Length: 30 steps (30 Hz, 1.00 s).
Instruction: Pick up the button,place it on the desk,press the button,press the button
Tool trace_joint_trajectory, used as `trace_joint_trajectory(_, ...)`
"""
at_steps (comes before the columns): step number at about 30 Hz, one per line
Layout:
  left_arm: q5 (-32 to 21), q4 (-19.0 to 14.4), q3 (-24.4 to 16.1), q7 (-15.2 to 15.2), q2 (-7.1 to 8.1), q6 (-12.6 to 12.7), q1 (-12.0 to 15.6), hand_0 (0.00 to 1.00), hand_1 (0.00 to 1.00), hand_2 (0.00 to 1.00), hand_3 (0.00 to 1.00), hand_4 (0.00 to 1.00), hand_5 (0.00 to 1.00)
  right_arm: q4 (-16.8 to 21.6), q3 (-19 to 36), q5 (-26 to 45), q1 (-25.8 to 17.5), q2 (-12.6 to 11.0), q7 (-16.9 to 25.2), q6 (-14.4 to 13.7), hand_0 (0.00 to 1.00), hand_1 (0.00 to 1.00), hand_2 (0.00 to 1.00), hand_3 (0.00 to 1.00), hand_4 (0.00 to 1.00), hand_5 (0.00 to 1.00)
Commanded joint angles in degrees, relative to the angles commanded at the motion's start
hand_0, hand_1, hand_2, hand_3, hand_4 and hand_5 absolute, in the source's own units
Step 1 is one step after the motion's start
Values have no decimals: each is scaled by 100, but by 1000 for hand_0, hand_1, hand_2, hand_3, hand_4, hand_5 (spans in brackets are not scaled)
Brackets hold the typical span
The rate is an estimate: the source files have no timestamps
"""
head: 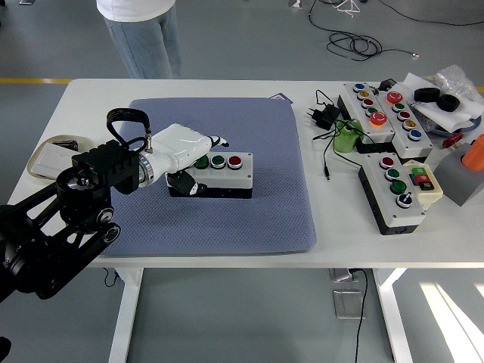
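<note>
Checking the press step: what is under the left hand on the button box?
The left hand covers the left end of the button box on the blue mat. Two green buttons and a red button show beside it; anything beneath the hand is hidden.

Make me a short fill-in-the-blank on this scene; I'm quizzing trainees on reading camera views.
1. The button box under the left hand lies on a ____ mat.
2. Of the buttons showing on that box, the one farthest from the hand is ____.
3. The shallow tray sits near the table's ____ edge.
4. The person stands at the table's ____ side.

Missing words: blue; red; left; far
</note>
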Motion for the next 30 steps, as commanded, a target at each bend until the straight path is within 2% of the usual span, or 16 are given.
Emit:
trace_joint_trajectory(4,0,69,31,-5,-5,-28,1,2,2,41,847,832,215,0,-4,5,-4,1,-3,0,787,797,817,751,412,479)
trace_joint_trajectory(5,0,96,50,-5,-7,-40,1,2,2,40,840,798,164,0,-5,4,-5,1,-4,0,787,797,817,751,412,479)
trace_joint_trajectory(20,0,338,243,51,-68,-53,-48,2,7,47,832,783,167,0,4,-10,-35,1,-8,-7,787,797,817,751,412,479)
trace_joint_trajectory(30,0,423,333,42,-51,-352,-95,2,12,47,811,769,173,0,0,-6,-22,-4,-7,1,787,797,817,751,412,479)
